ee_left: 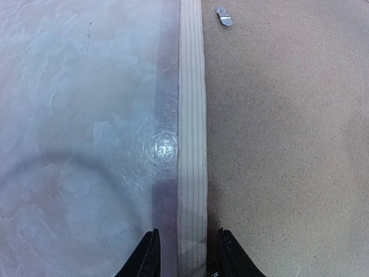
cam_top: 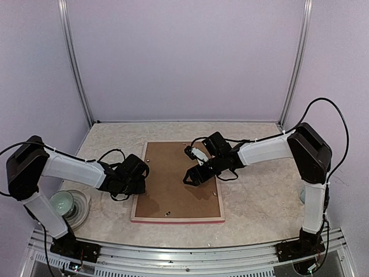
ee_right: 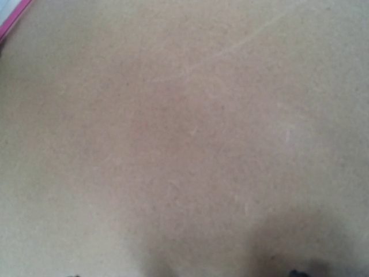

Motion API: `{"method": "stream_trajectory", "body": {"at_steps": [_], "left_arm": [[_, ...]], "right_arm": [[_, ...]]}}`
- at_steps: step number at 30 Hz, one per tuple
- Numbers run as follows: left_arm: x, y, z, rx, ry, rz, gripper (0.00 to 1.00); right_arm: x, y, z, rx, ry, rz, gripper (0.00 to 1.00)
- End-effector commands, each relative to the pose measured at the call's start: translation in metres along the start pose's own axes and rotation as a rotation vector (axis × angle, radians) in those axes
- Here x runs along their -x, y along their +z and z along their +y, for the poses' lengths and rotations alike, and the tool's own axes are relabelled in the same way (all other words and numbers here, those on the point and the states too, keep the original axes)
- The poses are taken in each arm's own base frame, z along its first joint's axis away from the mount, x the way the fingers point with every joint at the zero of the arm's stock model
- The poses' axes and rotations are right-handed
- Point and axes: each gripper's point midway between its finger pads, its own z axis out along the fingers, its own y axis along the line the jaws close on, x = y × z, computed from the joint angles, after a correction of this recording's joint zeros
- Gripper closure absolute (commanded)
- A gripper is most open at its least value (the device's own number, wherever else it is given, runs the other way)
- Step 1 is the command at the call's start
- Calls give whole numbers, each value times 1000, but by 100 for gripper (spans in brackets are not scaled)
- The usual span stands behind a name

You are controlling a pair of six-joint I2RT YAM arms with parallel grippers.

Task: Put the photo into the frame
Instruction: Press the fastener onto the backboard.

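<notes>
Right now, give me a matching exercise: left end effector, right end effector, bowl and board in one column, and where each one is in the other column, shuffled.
Things:
1. left end effector
2. right end effector
3. bowl
4. board

Places:
A. on the plate, left of the frame
B. lying inside the frame
C. above the board
D. astride the frame's left rail

Pairs: 1-D, 2-C, 3-A, 4-B

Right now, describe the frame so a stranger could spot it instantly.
In the middle of the marble-patterned table lies a flat rectangle. That is the frame, back up around a brown backing board; its pale wooden rim with a pink-red edge sets it apart from the board.
</notes>
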Motion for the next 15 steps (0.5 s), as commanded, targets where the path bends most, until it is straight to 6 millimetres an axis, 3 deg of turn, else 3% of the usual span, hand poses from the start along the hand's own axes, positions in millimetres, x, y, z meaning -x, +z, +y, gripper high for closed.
{"method": "stream_trajectory", "body": {"at_steps": [1, 9, 15], "left_arm": [[-16, 0, 12, 32, 26, 42, 68], [-17, -4, 0, -47, 3, 51, 76], [-5, -16, -8, -105, -17, 21, 78]], "right_arm": [[-26, 7, -4, -29, 18, 97, 22], [-24, 11, -6, -38, 20, 105, 22], [-25, 12, -6, -37, 23, 110, 22]]}}
